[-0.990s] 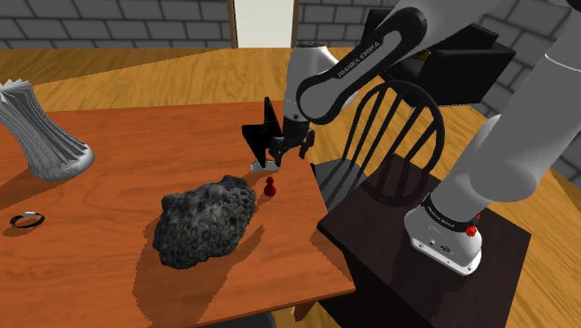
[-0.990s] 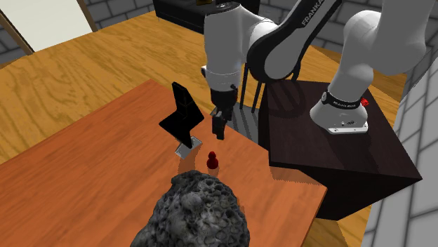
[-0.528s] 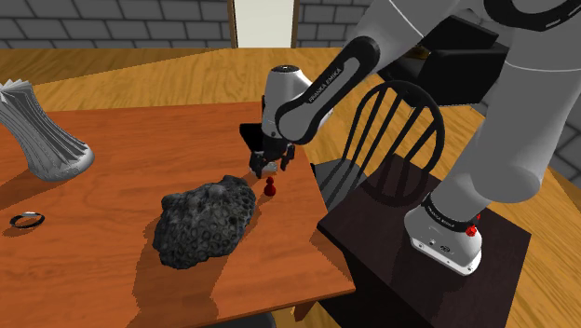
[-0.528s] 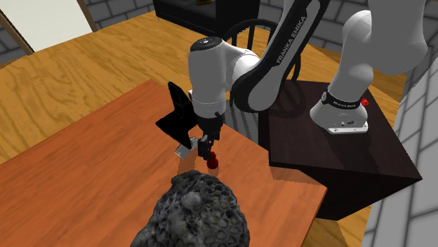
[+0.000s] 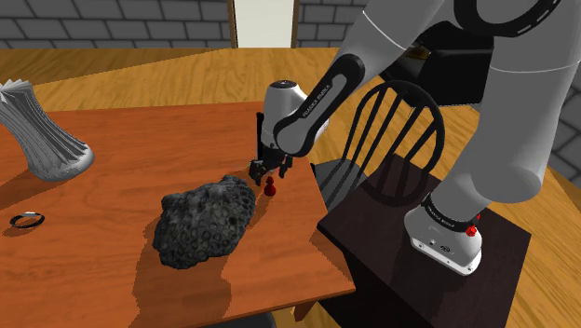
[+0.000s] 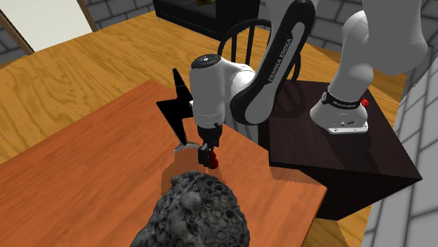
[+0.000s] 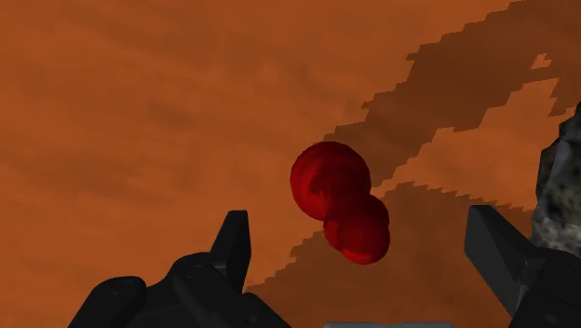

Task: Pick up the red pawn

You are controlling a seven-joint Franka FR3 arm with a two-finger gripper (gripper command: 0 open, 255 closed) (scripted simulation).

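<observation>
Your jaws are open: the 2 fingers (image 7: 233,247) stand apart, with the red pawn (image 7: 340,200) between them and a little ahead, touching neither. The pawn stands upright on the worktop (image 5: 121,196), near its right edge in the shoulder view, just beside the dark rough lump (image 5: 207,219). I think you should lower a little more, bring the pawn to the middle of the gap, and close slowly below its round head, because a ball may slip out. Mind the finger next to the lump. The only container is the ribbed pale vase (image 5: 42,130) at the shoulder view's far left; its inside is hidden.
</observation>
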